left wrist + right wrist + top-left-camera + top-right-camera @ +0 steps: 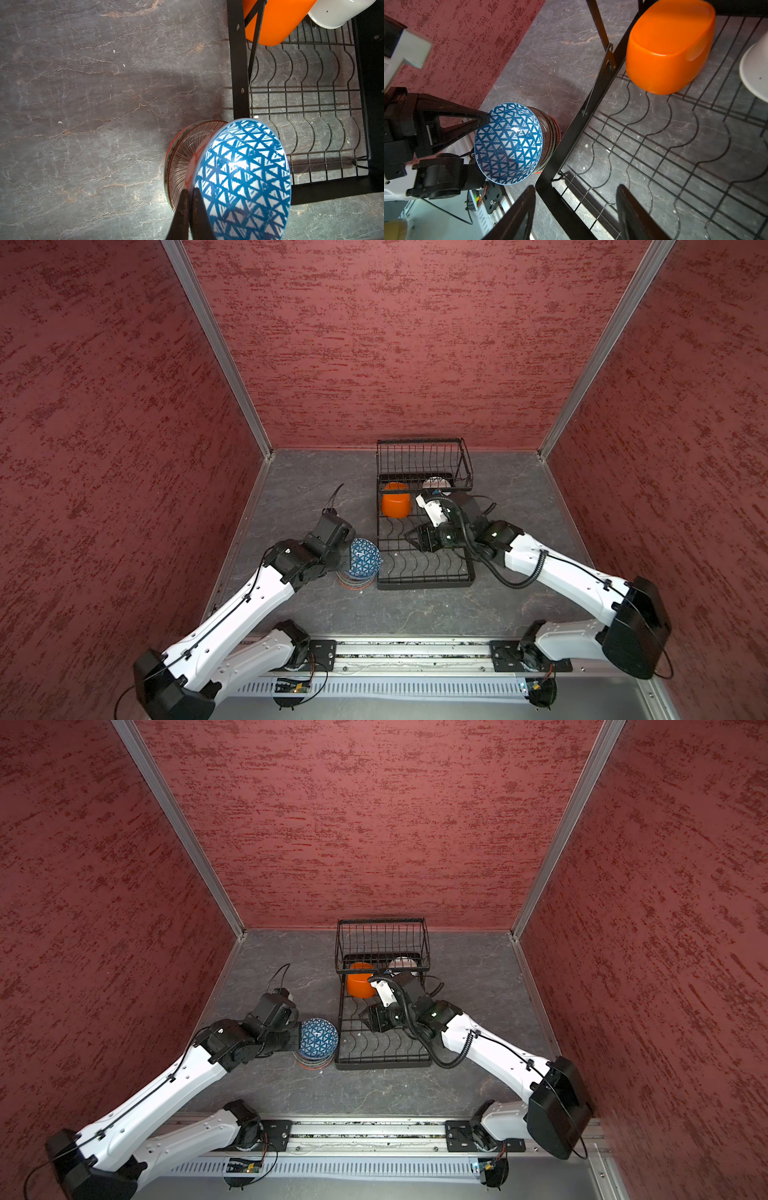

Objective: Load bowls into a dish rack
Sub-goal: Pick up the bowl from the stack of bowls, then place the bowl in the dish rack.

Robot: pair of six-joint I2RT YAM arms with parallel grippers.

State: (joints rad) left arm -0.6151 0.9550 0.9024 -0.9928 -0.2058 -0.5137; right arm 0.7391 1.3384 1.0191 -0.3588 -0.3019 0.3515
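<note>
A blue triangle-patterned bowl (pixel 365 558) (pixel 508 143) is tipped on its side just above a stack of bowls (pixel 353 581) left of the black wire dish rack (pixel 424 585) (pixel 382 1064). My left gripper (pixel 191 193) is shut on that bowl's (pixel 245 176) rim, and a red-striped bowl (pixel 182 153) tops the stack below. At the rack's far end an orange bowl (pixel 395 504) (pixel 668 47) lies upside down with a white bowl (pixel 436 483) (pixel 753 68) beside it. Over the rack's (pixel 571 133) near left part my right gripper (pixel 409 536) (pixel 576 188) stands open, holding nothing.
The rack's raised basket (pixel 422 460) stands over its far end, near the red back wall. Curved slot wires (pixel 311 104) fill the rack's near half. Bare grey marble table (pixel 415 614) lies in front of the rack and on both sides.
</note>
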